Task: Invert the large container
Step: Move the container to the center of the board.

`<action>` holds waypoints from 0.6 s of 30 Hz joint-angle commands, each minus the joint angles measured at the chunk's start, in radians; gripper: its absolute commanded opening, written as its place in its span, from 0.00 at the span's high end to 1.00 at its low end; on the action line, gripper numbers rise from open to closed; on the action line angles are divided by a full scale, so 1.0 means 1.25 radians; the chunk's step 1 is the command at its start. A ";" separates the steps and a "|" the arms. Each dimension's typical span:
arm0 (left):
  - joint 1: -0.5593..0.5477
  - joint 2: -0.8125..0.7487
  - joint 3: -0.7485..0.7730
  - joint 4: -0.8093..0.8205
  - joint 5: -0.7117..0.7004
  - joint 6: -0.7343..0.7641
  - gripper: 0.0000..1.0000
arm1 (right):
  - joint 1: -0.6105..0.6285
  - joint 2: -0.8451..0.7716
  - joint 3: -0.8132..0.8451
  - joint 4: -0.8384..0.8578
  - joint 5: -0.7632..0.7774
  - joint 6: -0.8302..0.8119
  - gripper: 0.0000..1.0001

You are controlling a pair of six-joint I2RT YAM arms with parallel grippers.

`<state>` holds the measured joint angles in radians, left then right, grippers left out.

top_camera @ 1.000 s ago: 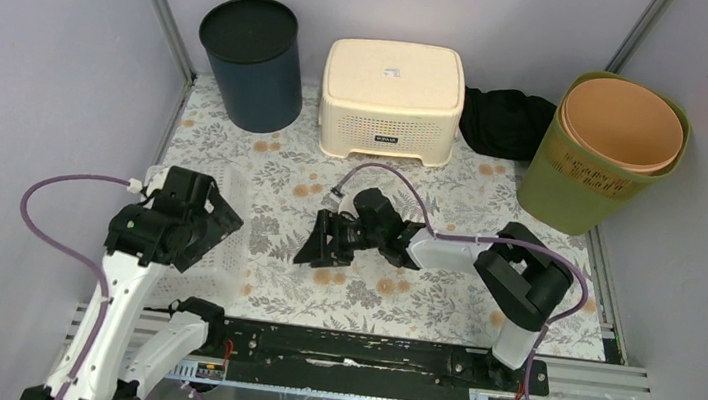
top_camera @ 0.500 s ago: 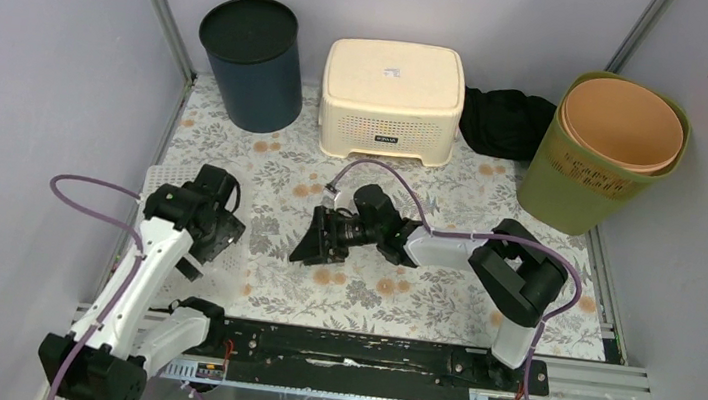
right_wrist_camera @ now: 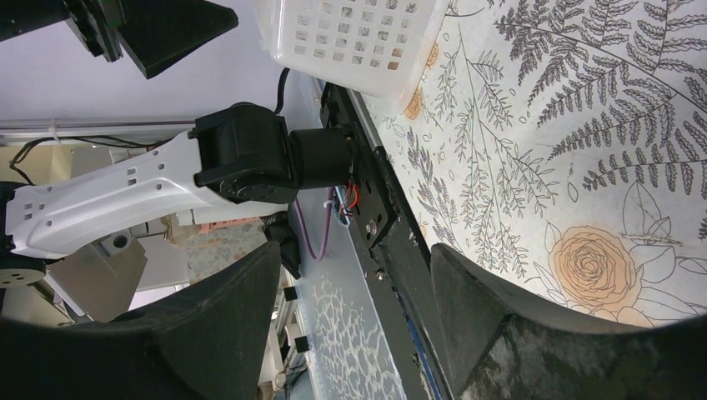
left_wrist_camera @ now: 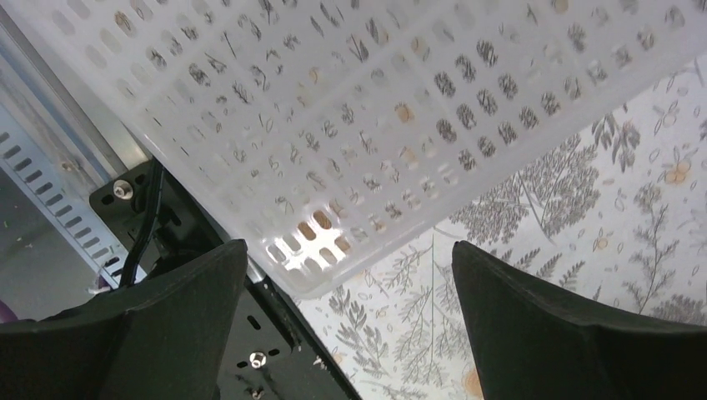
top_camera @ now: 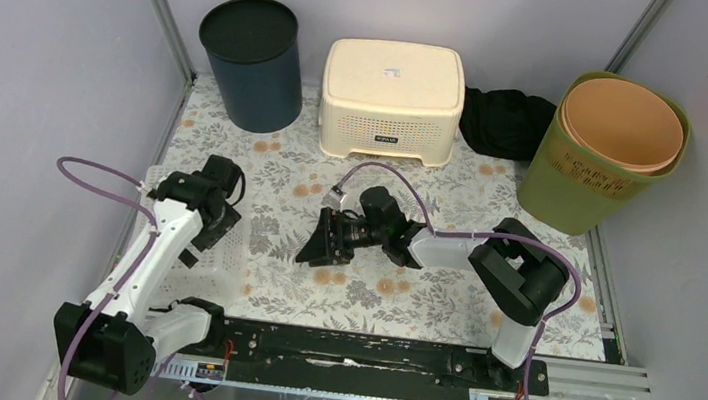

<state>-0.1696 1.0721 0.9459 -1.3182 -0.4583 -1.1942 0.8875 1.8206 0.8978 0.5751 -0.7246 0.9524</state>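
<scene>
While your left tool (top_camera: 212,212) hangs over the near left corner of the worktop (top_camera: 368,302), its jaws are spread wide and grasp nothing. The white perforated basket (top_camera: 229,258) lies right beneath it on the floral cover, close to the left wall and just beside the black rail (top_camera: 343,350) at the near edge. In the left wrist view the left tool (left_wrist_camera: 348,250) frames a rounded corner of the basket (left_wrist_camera: 375,125), and neither finger touches it. You cannot tell from these views which way up the basket lies.

Your right tool (top_camera: 320,247) is low over the middle of the worktop, pointing left toward the basket. It is released too: in the right wrist view the right tool (right_wrist_camera: 354,254) has only the cover and the rail between its jaws, with the basket (right_wrist_camera: 358,33) well ahead.

Along the back stand a dark blue bin (top_camera: 250,62), a cream vented container (top_camera: 392,99) resting bottom up, a black cloth (top_camera: 505,122) and an olive basket (top_camera: 573,190) holding an orange bin (top_camera: 626,120).
</scene>
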 commanded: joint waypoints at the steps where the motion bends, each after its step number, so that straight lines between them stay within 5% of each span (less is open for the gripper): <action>1: 0.036 0.013 -0.003 0.060 -0.068 0.030 0.00 | -0.007 -0.032 0.001 0.042 -0.018 0.005 0.27; 18: 0.084 0.119 -0.028 0.332 0.026 0.243 0.00 | -0.015 0.001 0.009 0.043 -0.020 0.003 0.27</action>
<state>-0.0765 1.1896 0.9085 -1.0698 -0.4515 -0.9710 0.8814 1.8206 0.8978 0.5816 -0.7258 0.9554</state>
